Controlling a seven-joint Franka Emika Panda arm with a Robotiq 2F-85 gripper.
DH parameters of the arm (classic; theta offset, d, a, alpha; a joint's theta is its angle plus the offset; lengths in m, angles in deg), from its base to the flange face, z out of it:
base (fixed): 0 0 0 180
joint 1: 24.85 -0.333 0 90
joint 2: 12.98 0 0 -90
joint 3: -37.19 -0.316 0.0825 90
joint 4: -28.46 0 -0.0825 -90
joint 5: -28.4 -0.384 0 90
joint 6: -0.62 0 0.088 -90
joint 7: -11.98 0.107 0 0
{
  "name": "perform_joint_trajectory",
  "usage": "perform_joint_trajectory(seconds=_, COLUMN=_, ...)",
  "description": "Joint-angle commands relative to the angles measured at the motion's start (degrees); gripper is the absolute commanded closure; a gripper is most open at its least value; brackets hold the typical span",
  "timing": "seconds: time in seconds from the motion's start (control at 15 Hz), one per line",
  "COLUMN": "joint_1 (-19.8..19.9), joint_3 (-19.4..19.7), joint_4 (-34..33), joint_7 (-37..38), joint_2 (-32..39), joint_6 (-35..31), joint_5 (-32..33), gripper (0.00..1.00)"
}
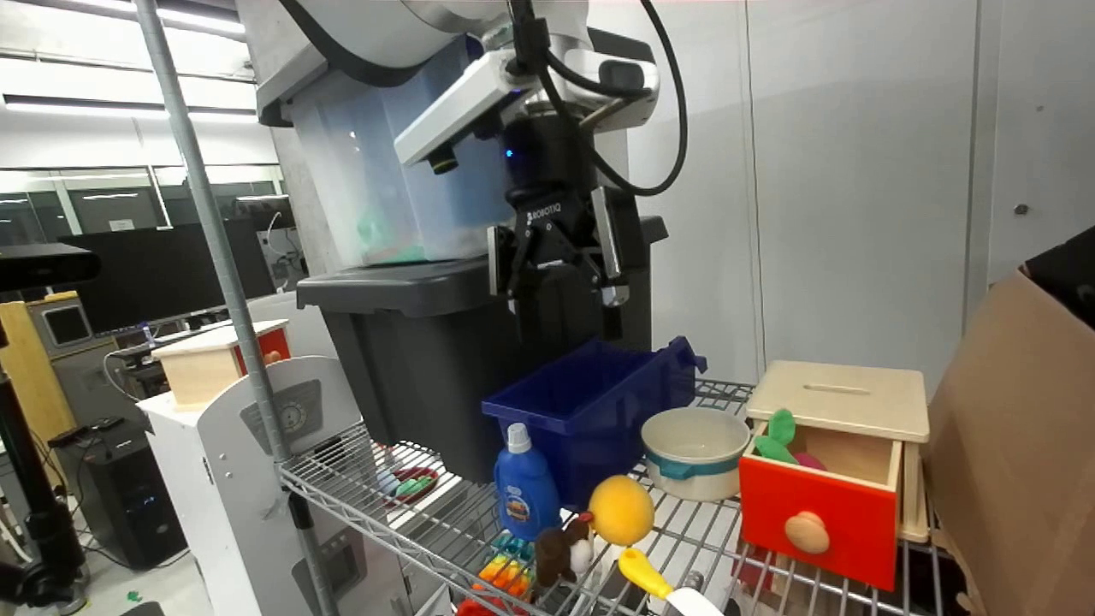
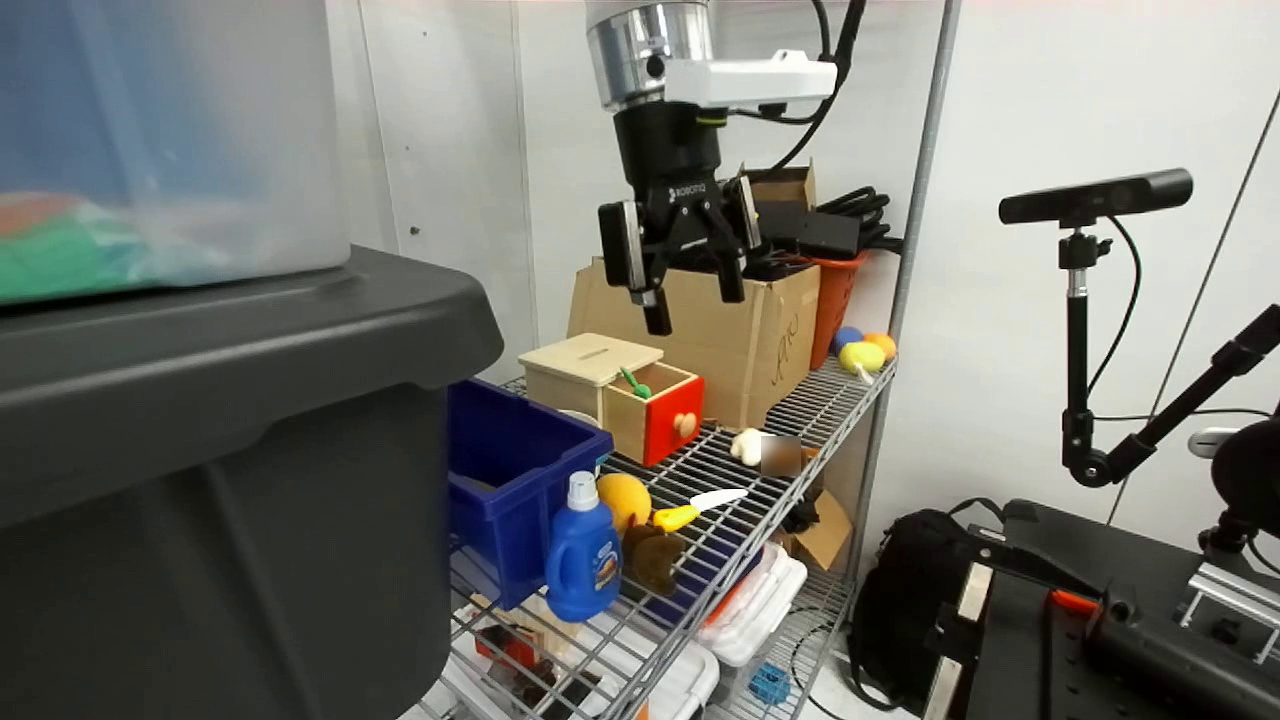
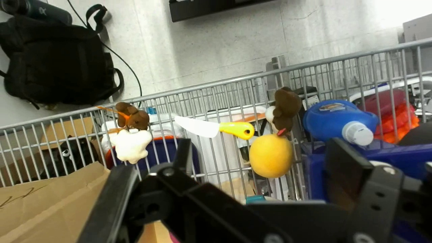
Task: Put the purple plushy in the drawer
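The end effector [image 2: 694, 303] points downward, its fingers [image 2: 733, 284] spread apart.

Gripper [image 2: 695, 305]: up in the air, fingers wide apart.
Drawer [image 2: 660, 428]: sticks out of the wooden box [image 2: 590, 357], with a red front and a round knob [image 2: 685, 424].
Green thing [image 2: 635, 384]: pokes up from the drawer.
Bottle [image 2: 582, 560]: blue, standing up beside the blue bin [image 2: 520, 535].
Ball [image 2: 625, 497]: yellow-orange, on the wire shelf [image 2: 830, 410].
Knife [image 2: 703, 503]: yellow handle, white blade, lying near the ball.
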Motion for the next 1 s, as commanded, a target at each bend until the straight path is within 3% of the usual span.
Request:
perform_joint_trajectory(seconds=0.0, joint_1=-0.8, joint_3=-0.29, joint_4=3.32, joint_7=0.31, joint_2=-3.46, joint_6=2.71, joint_5=2.6, gripper=0.0)
perform_joint_trajectory(seconds=0.27, joint_1=-0.93, joint_3=-0.46, joint_4=4.83, joint_7=-0.1, joint_2=-4.46, joint_6=3.57, joint_5=4.48, gripper=0.0)
perform_joint_trajectory(seconds=0.93, joint_1=-1.47, joint_3=-1.4, joint_4=8.81, joint_7=-2.48, joint_2=-7.34, joint_6=-1.5, joint_5=14.58, gripper=0.0)
